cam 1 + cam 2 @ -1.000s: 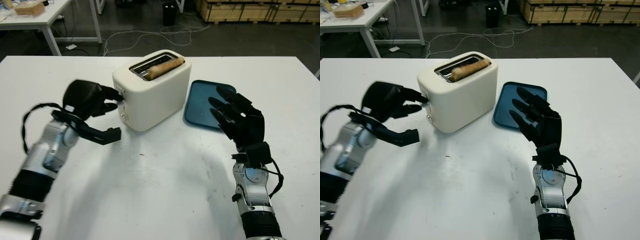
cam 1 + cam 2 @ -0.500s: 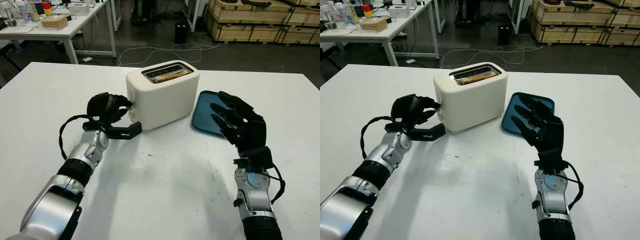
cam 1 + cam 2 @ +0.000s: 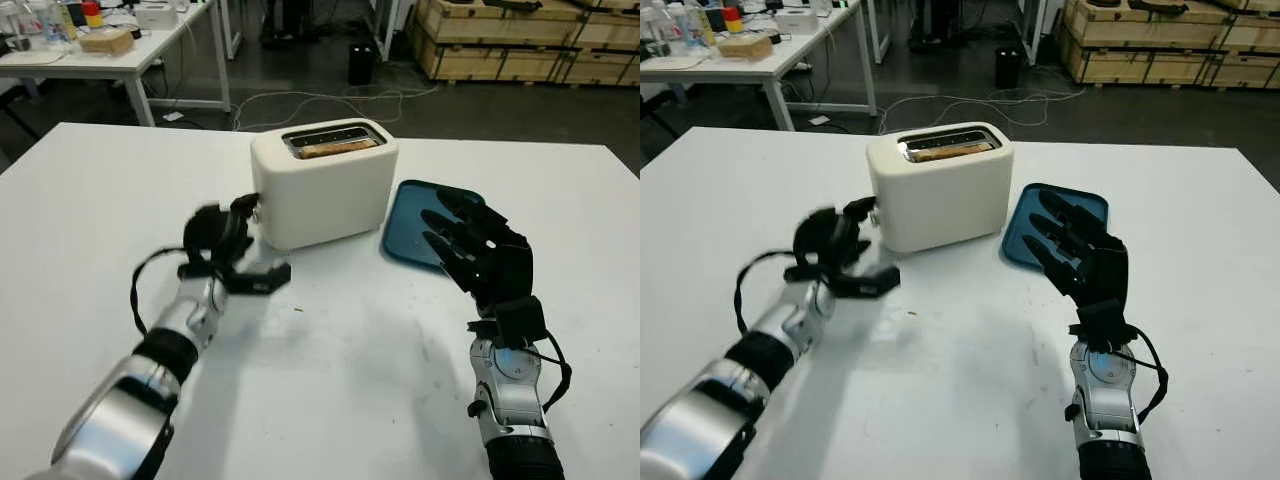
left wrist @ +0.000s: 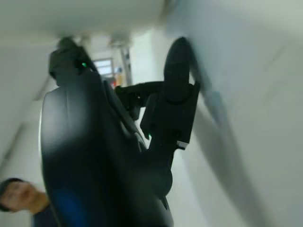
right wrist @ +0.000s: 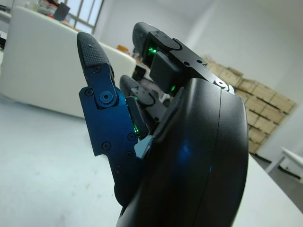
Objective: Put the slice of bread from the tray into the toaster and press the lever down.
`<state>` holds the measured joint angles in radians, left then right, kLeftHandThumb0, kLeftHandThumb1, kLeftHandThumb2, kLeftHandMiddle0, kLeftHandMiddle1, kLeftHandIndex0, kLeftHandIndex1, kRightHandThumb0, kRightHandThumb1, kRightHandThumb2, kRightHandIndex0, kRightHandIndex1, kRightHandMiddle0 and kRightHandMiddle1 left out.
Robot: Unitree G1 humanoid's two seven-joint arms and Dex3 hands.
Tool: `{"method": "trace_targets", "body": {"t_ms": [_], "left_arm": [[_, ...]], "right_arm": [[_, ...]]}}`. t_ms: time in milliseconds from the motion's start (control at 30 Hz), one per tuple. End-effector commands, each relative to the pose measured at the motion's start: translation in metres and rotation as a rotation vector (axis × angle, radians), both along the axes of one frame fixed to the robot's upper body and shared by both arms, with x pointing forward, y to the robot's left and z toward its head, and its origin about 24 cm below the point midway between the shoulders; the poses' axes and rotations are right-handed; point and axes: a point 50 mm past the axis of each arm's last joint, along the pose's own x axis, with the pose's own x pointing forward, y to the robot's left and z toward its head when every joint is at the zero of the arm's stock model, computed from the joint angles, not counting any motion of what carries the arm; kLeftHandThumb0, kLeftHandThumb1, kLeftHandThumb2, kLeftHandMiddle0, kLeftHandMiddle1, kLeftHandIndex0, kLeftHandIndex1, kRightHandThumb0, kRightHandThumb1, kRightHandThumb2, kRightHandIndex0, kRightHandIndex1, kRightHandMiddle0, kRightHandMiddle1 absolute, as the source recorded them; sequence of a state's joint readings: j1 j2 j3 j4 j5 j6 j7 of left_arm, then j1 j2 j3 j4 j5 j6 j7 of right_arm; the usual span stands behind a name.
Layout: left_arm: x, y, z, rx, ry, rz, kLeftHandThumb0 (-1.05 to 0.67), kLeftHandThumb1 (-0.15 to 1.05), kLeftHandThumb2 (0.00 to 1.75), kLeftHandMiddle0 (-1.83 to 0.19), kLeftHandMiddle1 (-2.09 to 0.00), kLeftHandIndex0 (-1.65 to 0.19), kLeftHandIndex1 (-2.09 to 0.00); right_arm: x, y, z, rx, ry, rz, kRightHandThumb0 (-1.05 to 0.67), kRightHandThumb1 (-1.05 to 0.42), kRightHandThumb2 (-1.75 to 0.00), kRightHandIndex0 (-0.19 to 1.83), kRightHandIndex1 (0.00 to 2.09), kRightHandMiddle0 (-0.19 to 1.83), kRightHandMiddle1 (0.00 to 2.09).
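The white toaster (image 3: pixel 325 190) stands at the middle back of the table. The slice of bread (image 3: pixel 335 149) sits low in its slot, only its top edge showing. The blue tray (image 3: pixel 410 215) lies right of the toaster with nothing on its visible part. My left hand (image 3: pixel 232 238) hovers just off the toaster's left end, a little toward me, fingers curled and holding nothing; its picture is blurred. In the left wrist view the toaster's white wall (image 4: pixel 246 94) is close beside the hand. My right hand (image 3: pixel 478 252) is raised open over the tray's near edge.
White table (image 3: pixel 330 380) reaches from the toaster to the front edge. Behind it are a side table with boxes (image 3: pixel 110 45), cables on the floor (image 3: pixel 300 100) and wooden crates (image 3: pixel 520 40). A person (image 4: pixel 19 198) shows in the left wrist view.
The bread dropped from sticking out of the slot to sitting low in it. My left hand has moved down beside the toaster's end. The right hand stayed still.
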<state>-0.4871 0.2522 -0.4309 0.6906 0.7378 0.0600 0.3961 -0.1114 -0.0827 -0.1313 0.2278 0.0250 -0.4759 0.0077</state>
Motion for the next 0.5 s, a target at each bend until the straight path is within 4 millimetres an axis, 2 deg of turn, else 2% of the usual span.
{"method": "trace_targets", "body": {"t_ms": [0, 100, 133, 267, 467], "left_arm": [[-0.026, -0.043, -0.007, -0.078, 0.14, -0.232, -0.28, 0.92, 0.27, -0.52, -1.4, -0.71, -0.73], [-0.037, -0.032, 0.031, -0.247, -0.068, -0.231, -0.3, 0.92, 0.26, -0.44, -0.9, -0.58, -0.35], [-0.041, -0.028, 0.042, -0.291, -0.128, -0.217, -0.33, 0.92, 0.28, -0.41, -0.82, -0.54, -0.29], [-0.051, -0.011, 0.079, -0.423, -0.379, -0.102, -0.44, 0.92, 0.4, -0.36, -0.67, -0.49, -0.2], [-0.057, 0.006, 0.11, -0.576, -0.586, -0.042, -0.47, 0.92, 0.46, -0.31, -0.61, -0.46, -0.16]], "right_arm": [[0.0, -0.001, 0.011, -0.014, -0.058, -0.006, -0.48, -0.81, 0.0, 0.93, 0.0, 0.86, 0.0], [0.001, 0.0, 0.011, -0.023, -0.065, -0.002, -0.48, -0.81, 0.0, 0.93, 0.01, 0.85, 0.0], [0.001, 0.0, 0.011, -0.024, -0.065, -0.002, -0.48, -0.81, 0.0, 0.93, 0.01, 0.85, 0.0], [0.002, 0.001, 0.011, -0.019, -0.06, 0.005, -0.49, -0.81, 0.0, 0.94, 0.01, 0.86, 0.0], [0.003, 0.003, 0.013, -0.021, -0.063, 0.017, -0.49, -0.81, 0.0, 0.93, 0.0, 0.85, 0.0]]}}
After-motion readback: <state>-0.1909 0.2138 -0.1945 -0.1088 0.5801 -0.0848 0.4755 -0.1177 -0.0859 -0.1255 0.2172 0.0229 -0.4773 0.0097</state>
